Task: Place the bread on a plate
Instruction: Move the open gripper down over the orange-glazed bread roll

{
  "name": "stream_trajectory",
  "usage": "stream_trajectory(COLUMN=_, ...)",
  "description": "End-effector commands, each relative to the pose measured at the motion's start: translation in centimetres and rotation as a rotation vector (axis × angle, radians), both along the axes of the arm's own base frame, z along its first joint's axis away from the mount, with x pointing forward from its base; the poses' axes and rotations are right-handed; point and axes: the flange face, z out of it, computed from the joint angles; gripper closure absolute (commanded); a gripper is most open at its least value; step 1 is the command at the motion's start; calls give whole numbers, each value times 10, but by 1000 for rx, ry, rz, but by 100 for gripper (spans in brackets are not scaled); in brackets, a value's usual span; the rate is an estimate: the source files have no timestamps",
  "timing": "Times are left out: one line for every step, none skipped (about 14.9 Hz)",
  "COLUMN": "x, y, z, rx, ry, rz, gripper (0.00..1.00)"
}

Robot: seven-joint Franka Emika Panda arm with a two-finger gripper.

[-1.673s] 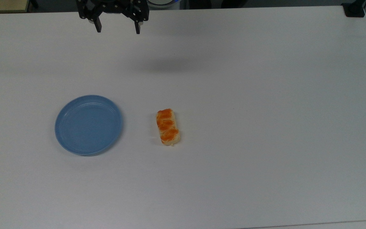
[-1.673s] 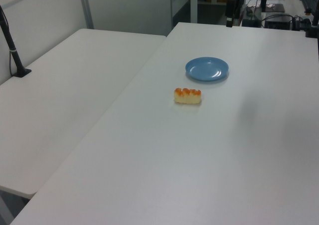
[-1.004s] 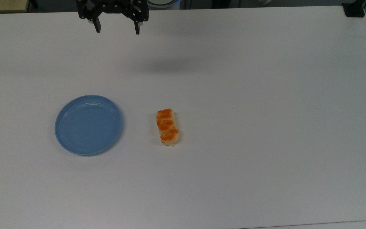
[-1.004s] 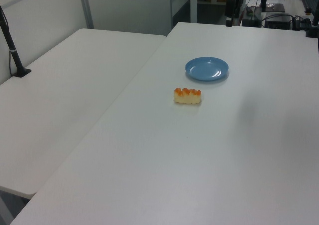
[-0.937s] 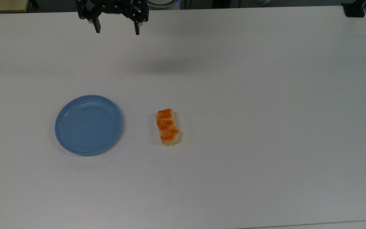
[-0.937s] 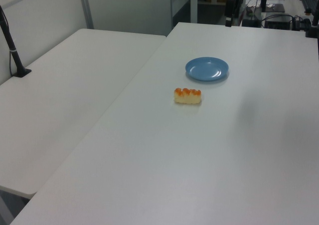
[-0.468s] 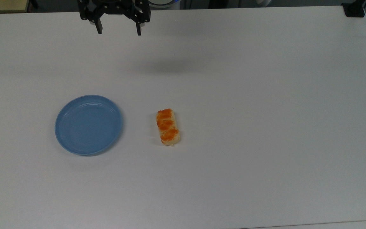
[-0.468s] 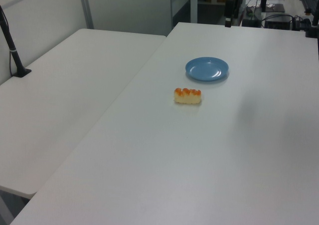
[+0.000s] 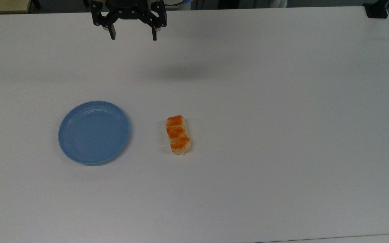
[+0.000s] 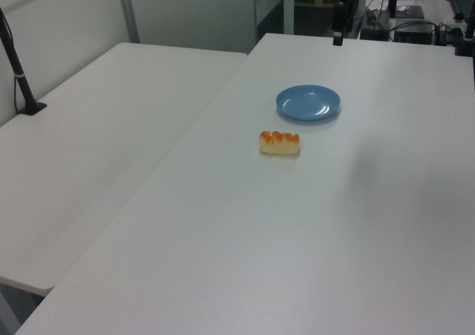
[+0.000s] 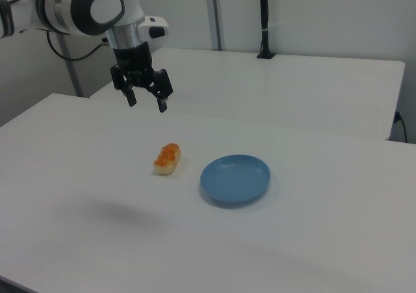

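In the top view, taken from left to right, the plate is met first — shallow, light blue, nothing on it — and then the bread, lying on the table just beside the plate's right edge but apart from it, its long axis running roughly up and down the picture. The bread is judged light and soft, with a glossy top that may be slick; it could be dented if squeezed hard. A gentle hold across its narrow width, on the pale sides at mid-length, is judged best.

The gripper hangs well above the table near the far edge, its fingers spread wide and nothing between them.

The table is white, flat and bare around both things, so an approach from above is unobstructed. A second table stands at the left view's left, with a black post on it — well apart from the work.
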Motion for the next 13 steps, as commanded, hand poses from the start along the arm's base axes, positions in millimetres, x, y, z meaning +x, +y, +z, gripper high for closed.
stream_trajectory(x=21, y=24, z=-29, rx=-19, ry=-24, rz=25, gripper=0)
stream_trajectory(x=28, y=31, z=-40, rx=-22, ry=-26, rz=33, gripper=0)
stream_trajectory(x=34, y=37, z=-49, rx=-25, ry=-26, rz=43, gripper=0)
stream_trajectory(x=39, y=40, z=-59, rx=-27, ry=-28, rz=47, gripper=0)
stream_trajectory(x=45, y=42, z=-69, rx=-30, ry=-31, rz=51, gripper=0)
stream_trajectory(x=50, y=43, z=-76, rx=-32, ry=-39, rz=52, gripper=0)
stream_trajectory(x=54, y=49, z=-84, rx=-34, ry=-44, rz=62, gripper=0)
stream_trajectory(x=59, y=57, z=-92, rx=-38, ry=-50, rz=76, gripper=0)
stream_trajectory(x=63, y=61, z=-100, rx=-40, ry=-57, rz=81, gripper=0)
stream_trajectory(x=68, y=62, z=-111, rx=-41, ry=-62, rz=81, gripper=0)
stream_trajectory(x=72, y=64, z=-123, rx=-44, ry=-57, rz=85, gripper=0)
stream_trajectory(x=77, y=73, z=-139, rx=-47, ry=-50, rz=98, gripper=0)
stream_trajectory(x=82, y=80, z=-152, rx=-52, ry=-49, rz=110, gripper=0)
